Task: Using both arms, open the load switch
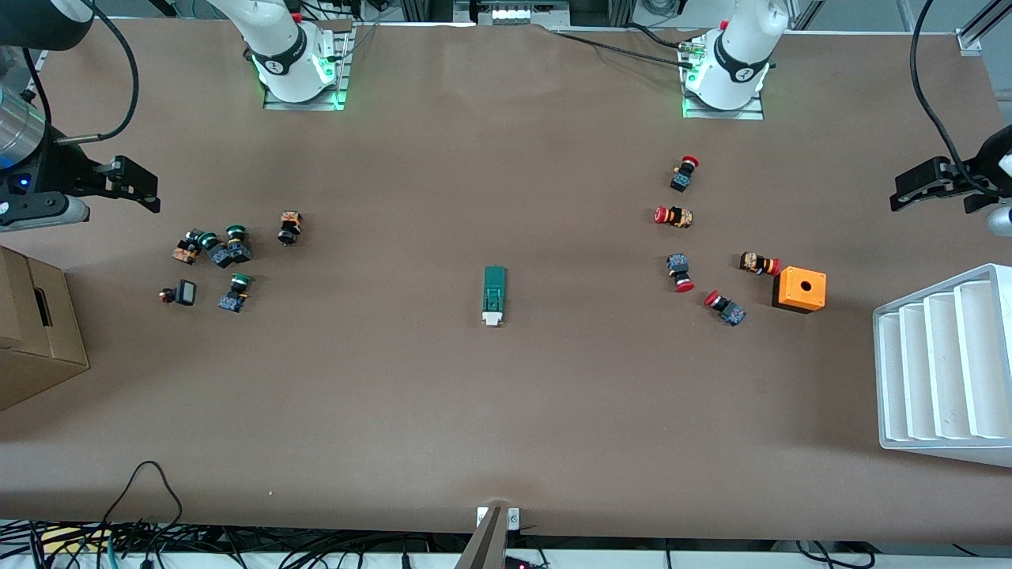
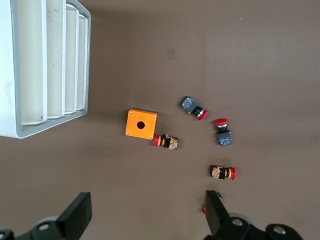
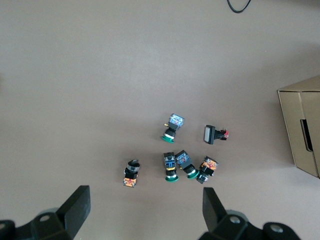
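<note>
The load switch [image 1: 494,295], a narrow dark-green block with a white end, lies alone on the brown table midway between the two arms. Its white end points toward the front camera. Neither wrist view shows it. My left gripper [image 1: 909,190] hangs open over the table at the left arm's end, and its wrist view shows the open fingers [image 2: 148,205] with nothing between them. My right gripper [image 1: 142,186] hangs open over the right arm's end, beside the green-capped buttons, its fingers [image 3: 145,202] spread wide with nothing between them. Both are well away from the switch.
Several red-capped push buttons [image 1: 680,217] and an orange box with a hole [image 1: 800,289] lie toward the left arm's end, beside a white slotted tray [image 1: 945,367]. Several green-capped buttons [image 1: 221,249] and a cardboard box [image 1: 35,332] sit toward the right arm's end.
</note>
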